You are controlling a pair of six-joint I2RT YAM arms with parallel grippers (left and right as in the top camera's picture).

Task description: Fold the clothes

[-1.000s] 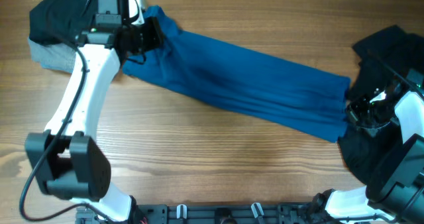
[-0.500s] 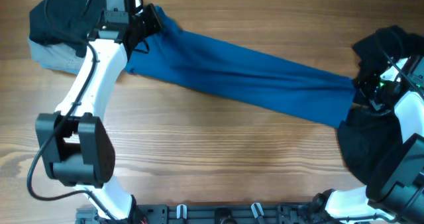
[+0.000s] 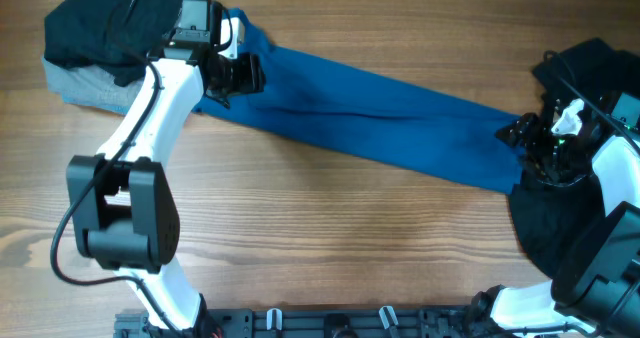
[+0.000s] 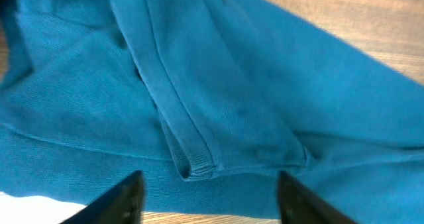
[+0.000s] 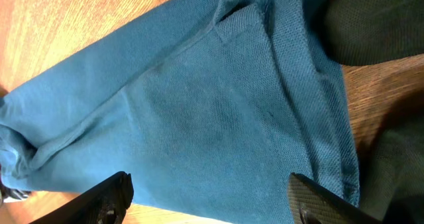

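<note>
On the wooden table point(image 3: 300, 238), the blue shirt point(image 3: 380, 118) runs from upper left to right beneath the left gripper point(image 4: 211, 184) and right gripper point(image 5: 209, 184), both spread wide and empty; best pinch each end's edge evenly.

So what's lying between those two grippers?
The blue shirt, laid out long across the table, from left gripper to right gripper; the overhead view shows it.

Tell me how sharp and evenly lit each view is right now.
Overhead: even light and sharp, but the black clothes show almost no detail. Left wrist: shirt seams crisp, left fingers dark and soft at the bottom edge. Right wrist: shirt weave crisp, right fingers dark and blurred.
</note>
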